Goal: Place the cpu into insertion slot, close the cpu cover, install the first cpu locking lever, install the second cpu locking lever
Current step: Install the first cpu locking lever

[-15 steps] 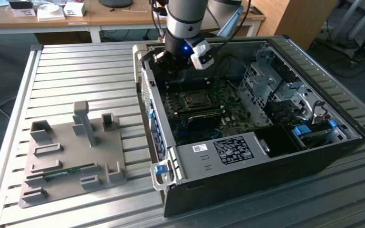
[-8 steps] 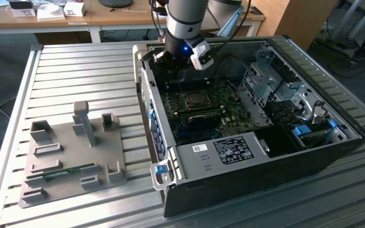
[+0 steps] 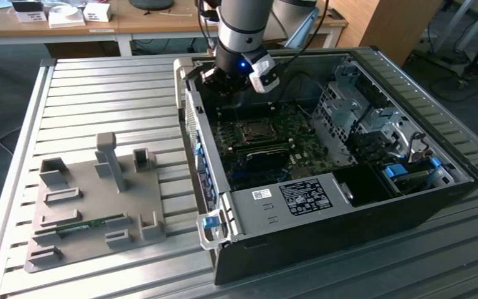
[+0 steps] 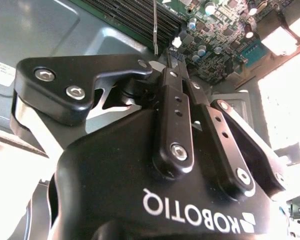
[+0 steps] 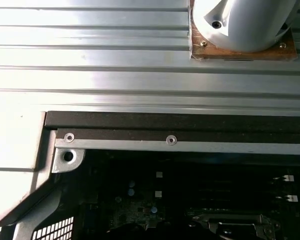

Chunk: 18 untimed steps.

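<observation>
1. Hand. In the second wrist view we see the hand (image 4: pixel 157 69) from behind. Its fingers (image 4: pixel 172 115) are drawn together at the tips, and we cannot make out anything pinched between them. A thin pale strand crosses the frame just beyond the tips; we cannot tell what it is. In the exterior view the hand (image 3: pixel 222 87) hangs at upper centre, inside the open computer case (image 3: pixel 438 187), near the case wall towards the top of the frame.

2. Socket. The insertion slot (image 3: pixel 251 131) lies just below the hand in the exterior view, near it but apart from it. In the first wrist view the insertion slot (image 5: pixel 237 225) sits at the lower right edge: a silvery frame round a dark centre. We cannot tell whether that frame is the cpu cover lying flat or the socket's own rim.

3. The cpu. We cannot locate it, either at the hand or in the slot.

4. Surroundings. The case rests on a slatted metal surface (image 3: pixel 98 87). A grey parts holder (image 3: pixel 98 199) stands at lower left, well apart from the hand.

5. Progress. We judge that none of the four steps can be confirmed as complete. The levers are too small to read.
</observation>
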Each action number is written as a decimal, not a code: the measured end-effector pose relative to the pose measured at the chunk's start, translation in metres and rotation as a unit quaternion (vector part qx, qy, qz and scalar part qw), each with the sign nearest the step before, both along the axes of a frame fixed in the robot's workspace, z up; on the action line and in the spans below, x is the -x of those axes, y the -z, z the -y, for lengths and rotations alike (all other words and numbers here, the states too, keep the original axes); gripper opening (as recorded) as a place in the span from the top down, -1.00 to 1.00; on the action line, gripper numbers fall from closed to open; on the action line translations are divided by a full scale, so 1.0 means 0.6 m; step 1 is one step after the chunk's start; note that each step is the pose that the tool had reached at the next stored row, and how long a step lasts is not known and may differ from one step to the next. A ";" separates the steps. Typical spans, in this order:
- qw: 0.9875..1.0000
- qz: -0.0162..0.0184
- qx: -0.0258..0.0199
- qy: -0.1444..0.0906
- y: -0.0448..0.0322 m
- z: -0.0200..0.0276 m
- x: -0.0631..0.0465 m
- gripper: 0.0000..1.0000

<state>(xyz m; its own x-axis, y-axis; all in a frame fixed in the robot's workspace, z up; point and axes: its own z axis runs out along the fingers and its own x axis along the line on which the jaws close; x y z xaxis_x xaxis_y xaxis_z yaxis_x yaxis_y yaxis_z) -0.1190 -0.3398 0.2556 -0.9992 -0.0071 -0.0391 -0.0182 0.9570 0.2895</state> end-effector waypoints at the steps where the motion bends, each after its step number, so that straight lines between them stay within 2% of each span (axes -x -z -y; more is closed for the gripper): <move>1: 1.000 0.000 0.000 0.000 0.000 0.0000 -0.001 0.79; 9: 1.000 0.000 0.000 0.000 0.001 -0.0001 -0.016 0.79; 18: 1.000 0.000 0.000 0.000 0.002 -0.0001 -0.055 0.79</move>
<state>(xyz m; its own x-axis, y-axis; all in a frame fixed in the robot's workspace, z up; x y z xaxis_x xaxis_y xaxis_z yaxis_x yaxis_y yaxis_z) -0.0863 -0.3398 0.2545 -0.9992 -0.0069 -0.0391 -0.0179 0.9571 0.2894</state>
